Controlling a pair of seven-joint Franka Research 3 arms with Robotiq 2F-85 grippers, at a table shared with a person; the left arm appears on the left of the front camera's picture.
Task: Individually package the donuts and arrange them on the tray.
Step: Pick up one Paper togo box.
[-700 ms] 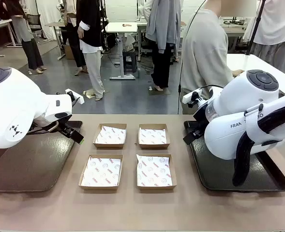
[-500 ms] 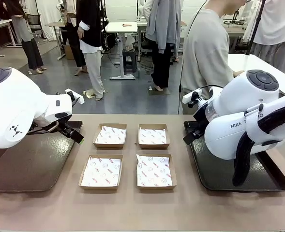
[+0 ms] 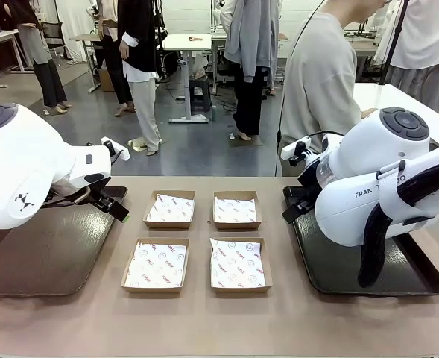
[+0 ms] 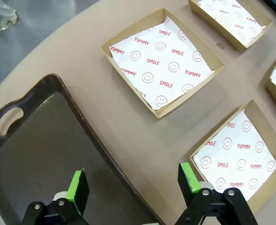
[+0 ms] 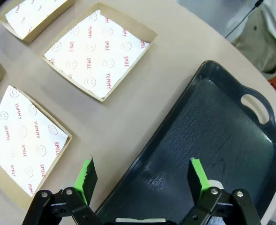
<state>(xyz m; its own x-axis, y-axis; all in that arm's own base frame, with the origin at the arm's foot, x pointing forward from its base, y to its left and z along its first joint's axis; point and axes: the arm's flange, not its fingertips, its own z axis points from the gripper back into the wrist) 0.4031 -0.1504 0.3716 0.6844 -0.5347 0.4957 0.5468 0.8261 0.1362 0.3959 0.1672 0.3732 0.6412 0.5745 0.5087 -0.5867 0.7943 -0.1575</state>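
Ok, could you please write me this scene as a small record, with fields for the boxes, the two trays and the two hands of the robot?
boxes: four, in two rows of two in the middle of the table, each lined with white paper printed in red
left tray: brown, left of the boxes
right tray: dark, right of the boxes
left hand: open, holding nothing, above the left tray's edge by the boxes
right hand: open, holding nothing, above the right tray's edge by the boxes
person: standing at the far side
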